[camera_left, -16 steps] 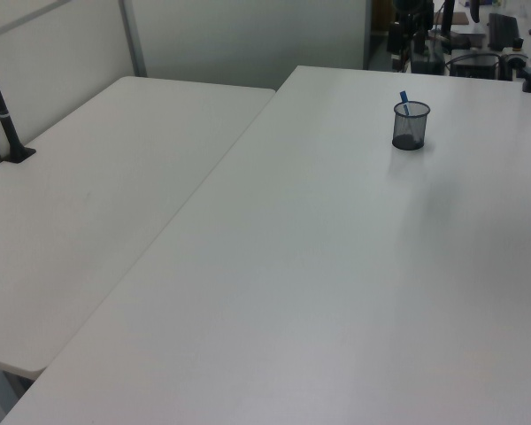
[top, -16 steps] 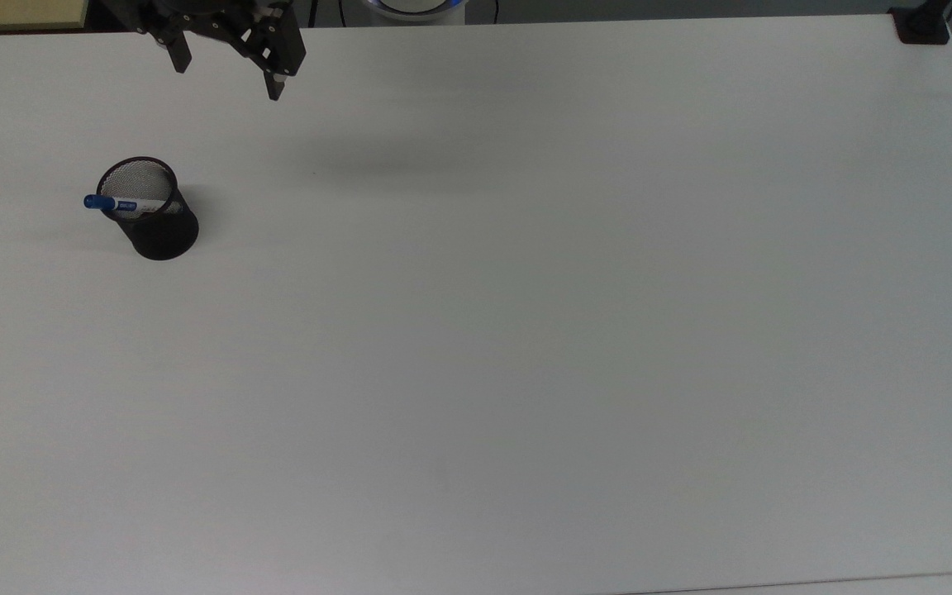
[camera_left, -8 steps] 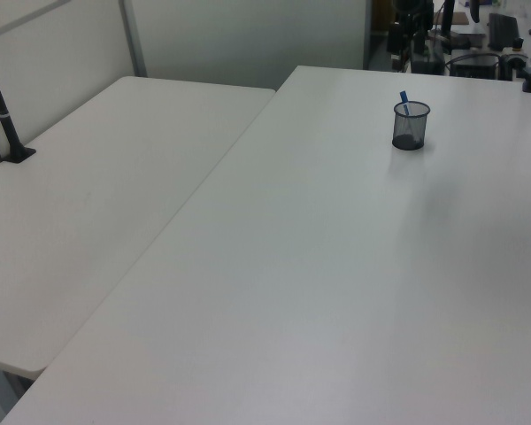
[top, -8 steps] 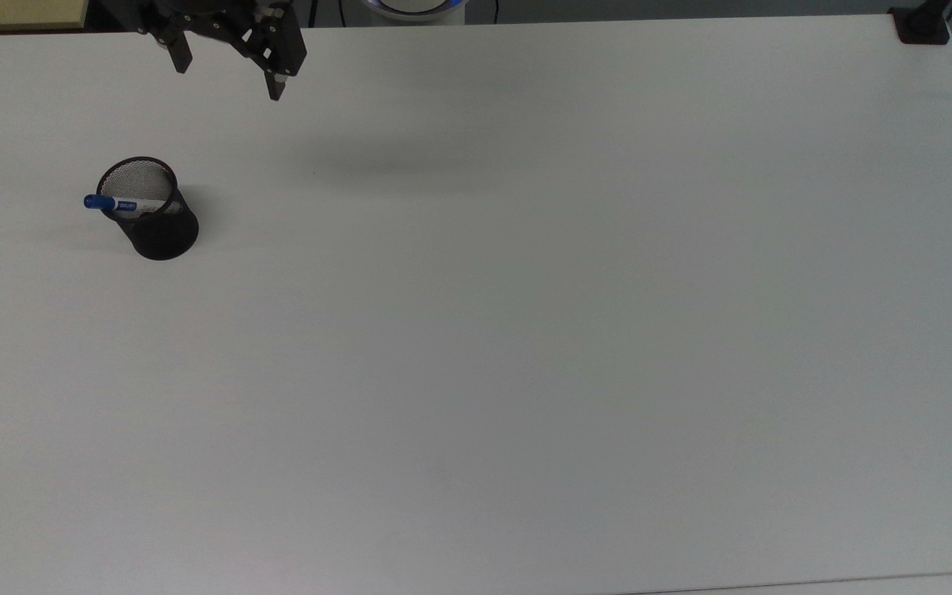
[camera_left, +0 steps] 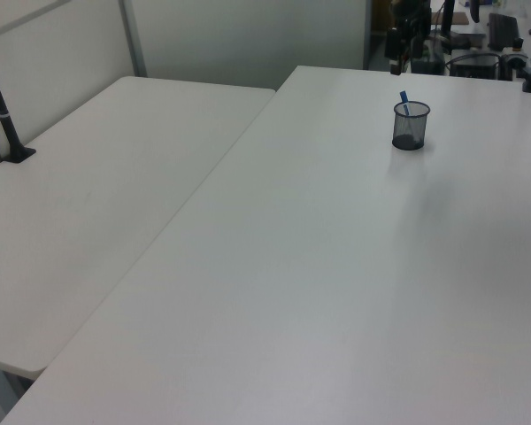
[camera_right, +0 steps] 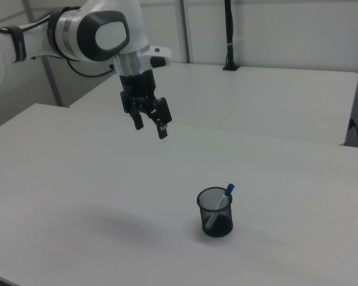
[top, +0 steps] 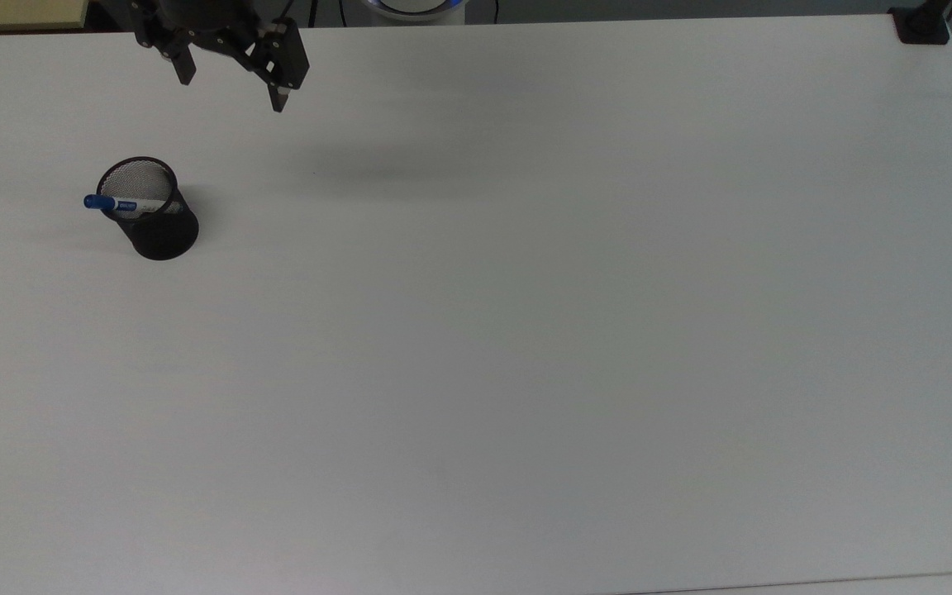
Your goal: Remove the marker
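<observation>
The approach is the step in hand: the end effector (top: 232, 89) hangs high above the bench (top: 525, 330), fingers spread and empty, well apart from the black mesh cup (top: 154, 221). The marker (top: 116, 203) leans inside, blue cap above the rim. Next, centre over the cap, descend, probably pinch it.

Overhead plus two opposed oblique views
</observation>
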Tool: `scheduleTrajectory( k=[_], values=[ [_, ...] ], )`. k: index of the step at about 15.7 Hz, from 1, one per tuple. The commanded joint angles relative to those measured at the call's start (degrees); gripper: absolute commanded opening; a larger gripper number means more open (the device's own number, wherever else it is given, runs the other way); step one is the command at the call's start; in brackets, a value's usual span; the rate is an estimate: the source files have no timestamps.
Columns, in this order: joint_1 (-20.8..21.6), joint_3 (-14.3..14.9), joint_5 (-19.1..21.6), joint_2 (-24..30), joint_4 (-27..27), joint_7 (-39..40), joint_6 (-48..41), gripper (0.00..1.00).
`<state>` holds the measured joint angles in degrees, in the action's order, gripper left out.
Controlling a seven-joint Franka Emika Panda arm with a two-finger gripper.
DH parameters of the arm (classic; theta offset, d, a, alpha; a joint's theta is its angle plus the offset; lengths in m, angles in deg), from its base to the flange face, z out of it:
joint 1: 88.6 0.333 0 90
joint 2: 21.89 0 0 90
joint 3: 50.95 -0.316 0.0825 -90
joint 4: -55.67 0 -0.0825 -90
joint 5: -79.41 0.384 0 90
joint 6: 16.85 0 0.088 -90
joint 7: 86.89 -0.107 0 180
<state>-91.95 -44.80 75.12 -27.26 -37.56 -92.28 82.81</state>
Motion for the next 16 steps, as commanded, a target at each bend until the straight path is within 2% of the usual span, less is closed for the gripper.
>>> scheduleTrajectory(
  k=[1,7,16],
  values=[
    [0.81,0.35,0.07,-1.3,0.6,0.74,0.98,1.0],
    [2.48,-0.35,-0.1,-4.02,0.25,2.58,0.28,1.0],
    [2.57,-0.35,-0.37,-9.3,0.42,2.58,1.07,1.0]
  ],
)
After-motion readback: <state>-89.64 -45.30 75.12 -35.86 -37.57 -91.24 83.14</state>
